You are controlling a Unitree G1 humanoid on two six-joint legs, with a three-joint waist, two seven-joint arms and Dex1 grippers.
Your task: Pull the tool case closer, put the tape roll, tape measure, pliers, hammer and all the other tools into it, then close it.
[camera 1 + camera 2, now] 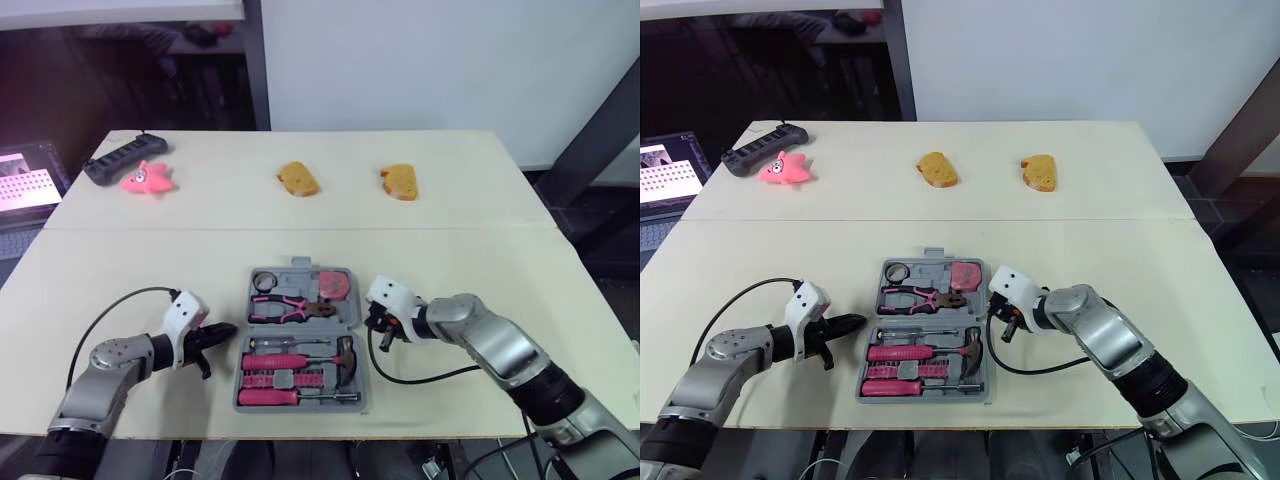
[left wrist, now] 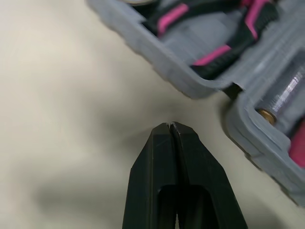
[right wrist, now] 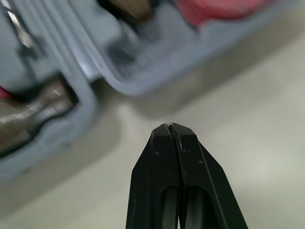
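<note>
The grey tool case [image 1: 300,405] lies open at the table's front centre. Its far half holds a tape roll [image 1: 265,279], pink-handled pliers [image 1: 290,307] and a pink tape measure [image 1: 334,284]. In the near half lie a hammer [image 1: 345,360] and pink screwdrivers [image 1: 280,362]. My left gripper [image 1: 230,329] is shut and empty on the table just left of the case's hinge line, its tip a short way from the case wall [image 2: 157,57]. On the case's right side, my right gripper [image 1: 377,326] is shut and empty, close to the wall [image 3: 143,81] near the hammer head [image 3: 28,114].
At the table's far side lie a black power strip [image 1: 120,158], a pink starfish toy [image 1: 148,178] and two pieces of bread [image 1: 298,179] [image 1: 399,182]. A lit screen [image 1: 25,185] stands off the table's left edge. Cables trail from both wrists.
</note>
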